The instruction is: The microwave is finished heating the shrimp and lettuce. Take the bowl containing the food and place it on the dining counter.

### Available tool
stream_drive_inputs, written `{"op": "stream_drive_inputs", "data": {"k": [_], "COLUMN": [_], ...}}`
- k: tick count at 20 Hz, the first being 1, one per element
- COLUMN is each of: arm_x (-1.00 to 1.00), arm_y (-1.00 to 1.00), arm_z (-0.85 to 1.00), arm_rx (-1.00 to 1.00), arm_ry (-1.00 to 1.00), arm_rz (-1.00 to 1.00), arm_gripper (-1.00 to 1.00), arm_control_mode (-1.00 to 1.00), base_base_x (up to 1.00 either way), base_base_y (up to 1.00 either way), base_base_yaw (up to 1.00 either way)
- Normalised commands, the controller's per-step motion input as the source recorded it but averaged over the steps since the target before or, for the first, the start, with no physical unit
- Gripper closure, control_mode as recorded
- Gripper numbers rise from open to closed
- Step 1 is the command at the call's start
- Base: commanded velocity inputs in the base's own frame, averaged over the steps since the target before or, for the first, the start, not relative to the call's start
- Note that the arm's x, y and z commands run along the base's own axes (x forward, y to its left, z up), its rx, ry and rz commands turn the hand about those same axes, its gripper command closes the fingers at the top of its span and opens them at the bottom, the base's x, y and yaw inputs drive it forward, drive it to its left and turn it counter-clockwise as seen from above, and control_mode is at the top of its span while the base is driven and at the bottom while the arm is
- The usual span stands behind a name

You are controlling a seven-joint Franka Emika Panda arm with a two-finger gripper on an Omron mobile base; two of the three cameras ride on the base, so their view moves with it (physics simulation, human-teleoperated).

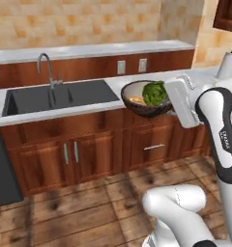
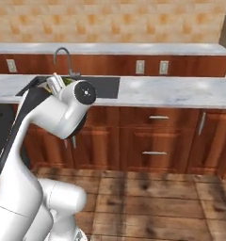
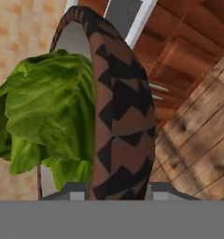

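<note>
Right now the bowl (image 1: 146, 100) hangs in the air over the wood cabinets (image 1: 89, 147), just beside the black sink (image 1: 60, 96) and its tap (image 1: 46, 67). It sits almost level, open side up, with lettuce (image 1: 155, 93) and shrimp (image 1: 136, 100) inside. The gripper (image 3: 116, 191) pinches its rim between both fingers (image 3: 72, 190).

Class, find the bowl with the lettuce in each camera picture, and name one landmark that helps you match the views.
Left base view: the bowl sits right of centre, held in the air before the counter, beside the sink.
Right base view: hidden behind the arm.
Hand view: its rim and patterned wall fill the centre.
Shared landmark: the faucet in both base views.
</note>
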Motion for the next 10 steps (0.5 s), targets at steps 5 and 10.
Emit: {"op": "stream_drive_inputs", "data": {"k": [5,10], "arm_x": [0.00,0.00], "arm_y": [0.00,0.00], "arm_z": [0.00,0.00], "arm_rx": [0.00,0.00], "arm_ry": [0.00,0.00], "arm_rz": [0.00,0.00], "arm_gripper": [1.00,1.00], "arm_control_mode": [1.00,1.00], "base_base_x": [0.32,0.16], "base_base_y": [1.00,1.00], "base_base_yaw": [0.31,0.35]}}
